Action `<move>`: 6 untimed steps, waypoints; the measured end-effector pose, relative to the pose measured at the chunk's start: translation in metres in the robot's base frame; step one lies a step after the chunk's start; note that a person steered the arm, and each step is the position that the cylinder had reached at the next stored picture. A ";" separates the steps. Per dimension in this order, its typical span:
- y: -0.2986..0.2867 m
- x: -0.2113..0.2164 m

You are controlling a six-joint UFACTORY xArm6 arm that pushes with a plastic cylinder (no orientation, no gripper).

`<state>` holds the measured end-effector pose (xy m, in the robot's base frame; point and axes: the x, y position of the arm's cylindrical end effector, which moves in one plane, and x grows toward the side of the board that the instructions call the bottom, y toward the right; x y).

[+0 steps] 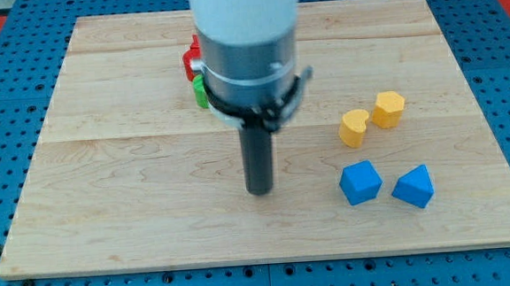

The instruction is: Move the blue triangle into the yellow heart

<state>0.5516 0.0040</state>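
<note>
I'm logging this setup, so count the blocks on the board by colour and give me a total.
Yellow: 2, the yellow heart and a yellow hexagon block.
Blue: 2, the blue triangle and a blue block.
Red: 2, two red blocks, mostly hidden behind the arm.
Green: 1, a green block, also mostly hidden.
Total: 7 visible.
My tip stands to the view's left of the blue blocks.

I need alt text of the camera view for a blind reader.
My tip rests on a wooden board, left of a blue triangle, a blue block, a yellow heart and a yellow block. Red and green blocks peek from behind the arm.
</note>
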 end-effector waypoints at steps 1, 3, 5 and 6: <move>0.050 0.061; 0.192 0.043; 0.185 -0.007; 0.182 -0.034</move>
